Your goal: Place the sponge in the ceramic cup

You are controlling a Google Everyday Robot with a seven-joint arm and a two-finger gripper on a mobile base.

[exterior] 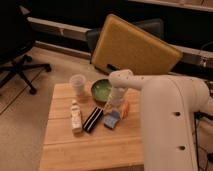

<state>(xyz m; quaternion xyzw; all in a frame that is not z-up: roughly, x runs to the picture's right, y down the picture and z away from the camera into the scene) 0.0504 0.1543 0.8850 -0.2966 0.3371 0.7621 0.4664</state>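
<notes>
Table (65,147) centre: claw (114,105) near sponge (111,120)

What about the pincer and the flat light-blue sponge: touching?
Cannot tell: in the camera view the pincer hangs over the sponge, hiding any gap.

Smooth white arm (165,112) of bulky rounded segments, pale claw (116,104) just beside the bowl (101,90).

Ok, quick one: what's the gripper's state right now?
Gripper: part open; it hangs low over the table, just above the light-blue sponge, next to the green bowl.
</notes>
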